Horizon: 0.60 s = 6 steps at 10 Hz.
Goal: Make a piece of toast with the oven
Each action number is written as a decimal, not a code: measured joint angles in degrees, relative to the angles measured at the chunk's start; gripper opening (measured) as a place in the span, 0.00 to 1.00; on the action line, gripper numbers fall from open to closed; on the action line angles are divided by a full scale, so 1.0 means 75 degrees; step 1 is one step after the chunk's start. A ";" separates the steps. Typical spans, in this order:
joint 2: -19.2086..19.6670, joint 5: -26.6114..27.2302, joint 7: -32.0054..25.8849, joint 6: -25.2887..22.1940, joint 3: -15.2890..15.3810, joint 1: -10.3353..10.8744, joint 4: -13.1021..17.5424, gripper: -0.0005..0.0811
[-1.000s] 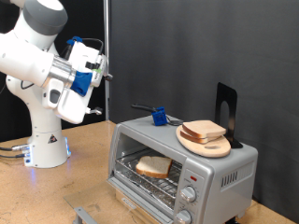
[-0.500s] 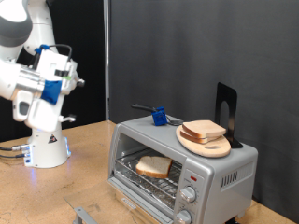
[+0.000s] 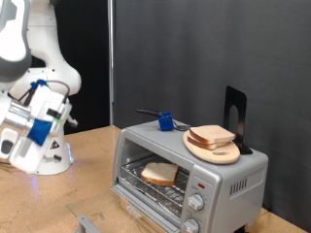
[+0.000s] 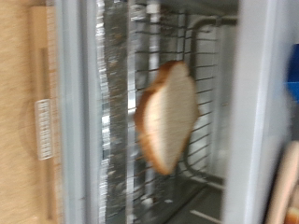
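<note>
The gripper (image 3: 64,115) is hanging at the exterior view's left, well apart from the oven (image 3: 190,167), in front of the white robot base (image 3: 44,155). It is carrying blue parts, and nothing is showing between its fingers; whether the fingers are apart or together I cannot tell, because they are too small and blurred here, and the wrist view is not showing them.

The oven is sitting on the wooden table (image 3: 58,199) at the exterior view's right, with its door down. The piece of toast (image 3: 160,174) is lying flat on the wire rack (image 3: 146,182) inside — pale in the middle, with a tan crust. In the wrist view the same slice (image 4: 166,116) is filling the middle of the picture, resting on the rack bars (image 4: 210,84) between the grey walls of the oven.

On top of the oven a round wooden plate (image 3: 222,153) is standing, and two more slices are lying stacked on it. Beside the plate a small blue object (image 3: 166,121) is sitting, and a black stand (image 3: 236,115) is rising behind the plate.
</note>
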 joint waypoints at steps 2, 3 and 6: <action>0.0567 0.0379 -0.0817 0.0716 0.0088 0.0024 0.0011 0.84; 0.0853 0.0569 -0.1123 0.1002 0.0156 0.0032 0.0014 0.84; 0.1709 0.1049 -0.1788 0.1405 0.0429 0.0051 0.0123 0.84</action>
